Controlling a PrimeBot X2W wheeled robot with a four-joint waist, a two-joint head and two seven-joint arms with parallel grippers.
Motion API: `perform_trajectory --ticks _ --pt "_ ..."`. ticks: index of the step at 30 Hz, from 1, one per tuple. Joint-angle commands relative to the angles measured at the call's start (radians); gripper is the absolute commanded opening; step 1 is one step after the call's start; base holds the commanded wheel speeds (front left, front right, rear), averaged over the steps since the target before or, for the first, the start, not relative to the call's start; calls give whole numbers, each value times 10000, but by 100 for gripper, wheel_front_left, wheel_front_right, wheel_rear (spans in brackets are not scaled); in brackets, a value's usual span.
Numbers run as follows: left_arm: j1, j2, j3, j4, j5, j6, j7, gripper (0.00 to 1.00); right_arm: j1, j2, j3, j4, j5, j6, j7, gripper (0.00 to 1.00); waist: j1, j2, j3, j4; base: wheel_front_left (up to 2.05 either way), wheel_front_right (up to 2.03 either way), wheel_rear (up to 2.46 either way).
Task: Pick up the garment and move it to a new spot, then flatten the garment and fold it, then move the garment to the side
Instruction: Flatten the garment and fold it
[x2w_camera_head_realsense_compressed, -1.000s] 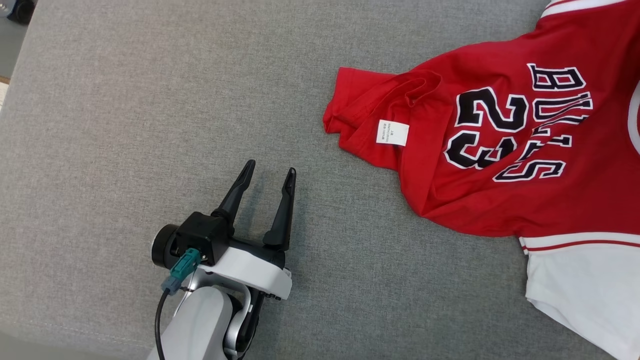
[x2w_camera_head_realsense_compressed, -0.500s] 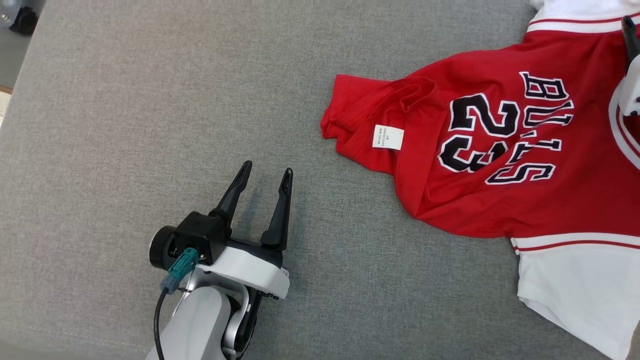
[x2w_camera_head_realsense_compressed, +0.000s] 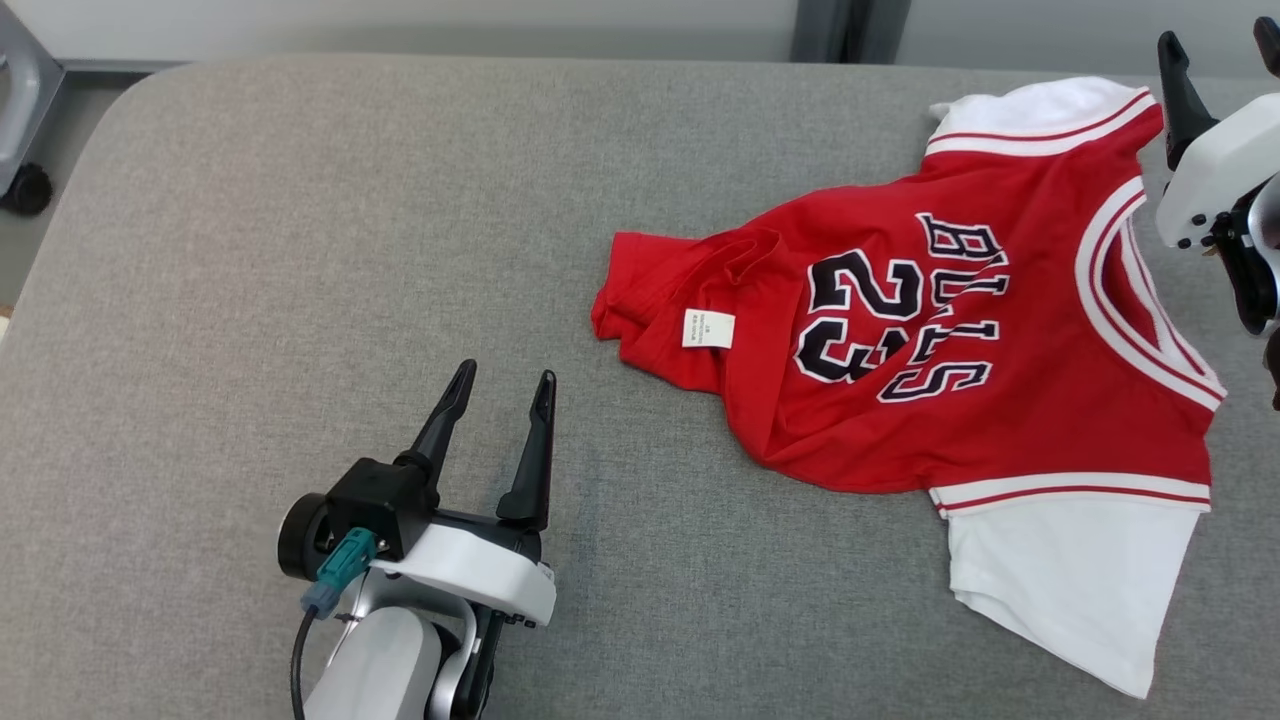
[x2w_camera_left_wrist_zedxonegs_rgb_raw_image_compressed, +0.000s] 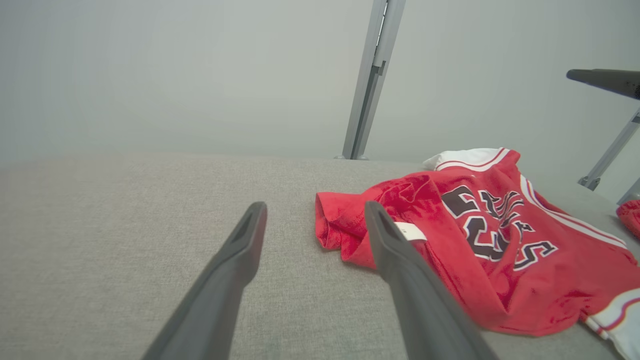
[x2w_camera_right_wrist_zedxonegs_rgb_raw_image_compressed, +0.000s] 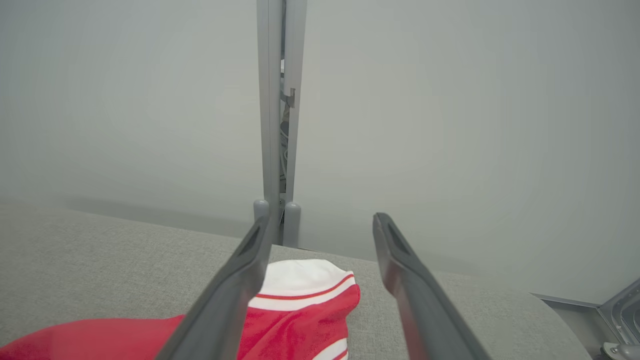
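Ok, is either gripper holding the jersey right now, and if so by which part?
Nothing is held. The left gripper is open over the grey surface, apart from the jersey; the right gripper is open too, with no cloth in it.

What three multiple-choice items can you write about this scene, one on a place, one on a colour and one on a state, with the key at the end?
1. Seen from the head, where does the red jersey lie in relation to the left end effector?
A. To its right, apart from it
B. Between its fingers
C. Under its wrist

2. What colour is the near sleeve?
A. Black
B. White, with a red stripe
C. Blue

3. In what state is the right end effector?
A. Shut on the collar
B. Shut on a sleeve
C. Open, holding nothing

Key:
1 A: bare grey cushion lies between the two.
2 B: white cloth with a red line shows below the red body.
3 C: its fingers stand apart with nothing gripped between them.
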Motion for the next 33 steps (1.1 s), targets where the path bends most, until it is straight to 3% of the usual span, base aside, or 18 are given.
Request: perform_trajectory --ticks 1,6,12,19,33 --pt "143 41 164 -91 96 -16 -38 100 322 10 -82 -291 168 -2 -179 100 0 -1 -478 -295 0 0 0" --pt "371 39 523 -288 155 -27 -36 100 1124 -31 -521 -1635 482 0 -312 100 0 -1 -886 -531 0 0 0" --pt "629 41 780 -483 186 -61 -38 100 3293 -41 -2200 -4232 206 0 -309 100 0 -1 -1258 -772 0 0 0" --pt "952 41 1010 -696 124 -77 -37 100 6333 711 -4333 -6785 -881 0 -291 100 0 -1 -1545 -1026 0 0 0" --pt "1364 42 1047 -416 -150 -193 -38 100 9926 2290 -5717 -8649 -2100 0 467 100 0 -1 -1727 -1331 0 0 0"
